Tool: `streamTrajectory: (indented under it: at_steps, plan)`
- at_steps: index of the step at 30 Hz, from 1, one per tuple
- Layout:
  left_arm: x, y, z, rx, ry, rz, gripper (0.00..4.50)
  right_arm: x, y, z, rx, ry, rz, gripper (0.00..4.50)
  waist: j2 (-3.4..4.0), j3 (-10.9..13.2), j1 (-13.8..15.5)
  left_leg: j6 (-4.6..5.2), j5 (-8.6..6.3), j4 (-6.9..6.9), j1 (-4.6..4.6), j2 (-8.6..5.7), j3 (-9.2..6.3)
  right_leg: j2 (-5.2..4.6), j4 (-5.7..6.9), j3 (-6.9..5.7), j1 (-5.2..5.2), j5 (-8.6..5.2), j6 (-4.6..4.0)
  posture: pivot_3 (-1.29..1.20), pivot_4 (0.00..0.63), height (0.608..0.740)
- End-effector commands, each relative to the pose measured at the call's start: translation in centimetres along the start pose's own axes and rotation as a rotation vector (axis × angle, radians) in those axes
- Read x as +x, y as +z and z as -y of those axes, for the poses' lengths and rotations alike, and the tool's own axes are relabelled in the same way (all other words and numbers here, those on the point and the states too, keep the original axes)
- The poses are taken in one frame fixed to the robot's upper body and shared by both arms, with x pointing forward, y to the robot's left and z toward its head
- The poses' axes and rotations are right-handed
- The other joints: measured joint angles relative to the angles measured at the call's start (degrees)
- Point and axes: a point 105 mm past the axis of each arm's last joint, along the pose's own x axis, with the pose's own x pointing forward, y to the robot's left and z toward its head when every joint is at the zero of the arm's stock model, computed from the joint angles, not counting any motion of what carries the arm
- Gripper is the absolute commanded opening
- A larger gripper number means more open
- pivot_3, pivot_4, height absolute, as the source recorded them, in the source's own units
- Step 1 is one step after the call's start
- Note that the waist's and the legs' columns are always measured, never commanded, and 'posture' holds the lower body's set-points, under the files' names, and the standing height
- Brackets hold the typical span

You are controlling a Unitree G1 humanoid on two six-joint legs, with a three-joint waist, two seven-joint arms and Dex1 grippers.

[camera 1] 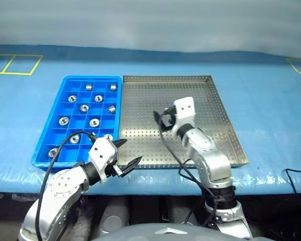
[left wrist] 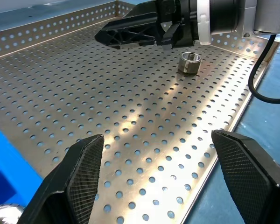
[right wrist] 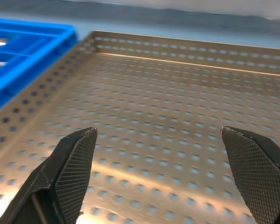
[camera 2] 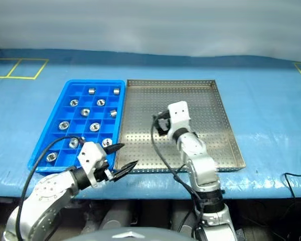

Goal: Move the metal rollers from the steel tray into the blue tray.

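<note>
One roller lies on the steel tray, under my right claw; the others sit in the blue tray at left. Both claws, left included, gape wide and empty.

The right arm hides part of the steel tray floor; the blue tray is partly hidden by the left arm.

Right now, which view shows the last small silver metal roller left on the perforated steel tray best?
Left wrist view: the small silver metal roller stands upright on the perforated steel tray, hollow top visible, beside the right gripper. In both eye views the right arm covers that spot.
</note>
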Motion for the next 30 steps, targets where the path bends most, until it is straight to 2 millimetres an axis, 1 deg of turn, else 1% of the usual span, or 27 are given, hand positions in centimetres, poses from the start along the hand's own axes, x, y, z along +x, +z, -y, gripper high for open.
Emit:
streamTrajectory:
  at_steps: [1, 4, 7, 9, 14, 16, 19, 23, 30]
  plan:
    - [0.6, 0.5, 0.5, 0.008, -0.058, 0.023, 4.02, -1.7, 0.6, 2.3, 0.015, -0.126, 0.019, 4.47, 0.0, 0.0, -0.8, 0.0, 0.0, 0.0, 0.01, 0.01, 0.01, 0.03, 0.02, 0.02, 0.0, 0.0, 0.0, 0.03, 0.15, 0.74]
    - [1.0, 0.6, 0.5, 0.015, -0.075, 0.025, 4.02, -2.8, -0.6, 3.0, 0.066, -0.173, -0.026, 4.47, 0.02, 0.0, -1.6, 0.0, 0.0, 0.0, 0.05, 0.03, 0.04, 0.06, 0.06, 0.07, 0.0, 0.0, 0.0, 0.02, 0.15, 0.74]
    - [1.2, 0.6, 0.4, 0.027, -0.085, 0.02, 4.02, -3.7, -2.2, 2.7, 0.111, -0.177, -0.084, 4.47, 0.02, 0.0, -2.0, 0.0, 0.0, 0.0, 0.08, 0.1, 0.04, 0.24, 0.07, 0.23, 0.01, 0.0, 0.01, 0.01, 0.15, 0.74]
    - [1.3, 0.5, 0.4, 0.031, -0.089, 0.016, 4.02, -3.9, -2.9, 2.3, 0.125, -0.167, -0.109, 4.47, 0.02, 0.0, -2.5, 0.0, 0.0, 0.0, 0.09, 0.13, 0.04, 0.3, 0.07, 0.32, 0.0, -0.01, 0.01, 0.0, 0.15, 0.74]
    - [1.5, 0.4, 0.5, 0.038, -0.095, 0.007, 4.02, -3.8, -4.1, 1.1, 0.154, -0.133, -0.146, 4.47, 0.02, 0.0, -3.1, 0.01, 0.0, 0.02, 0.14, 0.13, 0.13, 0.31, 0.07, 0.46, 0.0, 0.01, 0.06, 0.0, 0.15, 0.74]
    - [1.6, 0.5, 0.5, 0.039, -0.099, 0.009, 4.02, -3.5, -4.6, 1.1, 0.153, -0.139, -0.152, 4.47, 0.02, 0.0, -3.0, 0.01, 0.0, 0.02, 0.14, 0.13, 0.15, 0.31, 0.07, 0.47, -0.01, 0.01, 0.07, 0.0, 0.15, 0.74]
    - [1.9, 0.6, 0.7, 0.039, -0.107, 0.012, 4.02, -3.0, -5.4, 1.9, 0.125, -0.178, -0.169, 4.47, 0.02, 0.0, -3.0, 0.0, 0.0, 0.02, 0.13, 0.13, 0.15, 0.31, 0.07, 0.48, -0.01, 0.01, 0.07, 0.0, 0.15, 0.74]
    - [2.0, 0.7, 0.8, 0.04, -0.107, 0.015, 4.02, -2.4, -5.3, 2.2, 0.158, -0.186, -0.152, 4.47, 0.0, 0.0, -3.3, 0.01, 0.0, 0.05, 0.15, 0.12, 0.2, 0.32, 0.06, 0.54, 0.0, 0.04, 0.12, 0.01, 0.15, 0.74]
    - [1.9, 0.7, 0.8, 0.035, -0.099, 0.015, 4.02, -2.1, -5.3, 2.3, 0.14, -0.178, -0.156, 4.47, 0.0, 0.0, -3.4, 0.03, 0.02, 0.18, 0.19, 0.13, 0.3, 0.32, 0.11, 0.65, 0.03, 0.11, 0.22, 0.03, 0.15, 0.74]
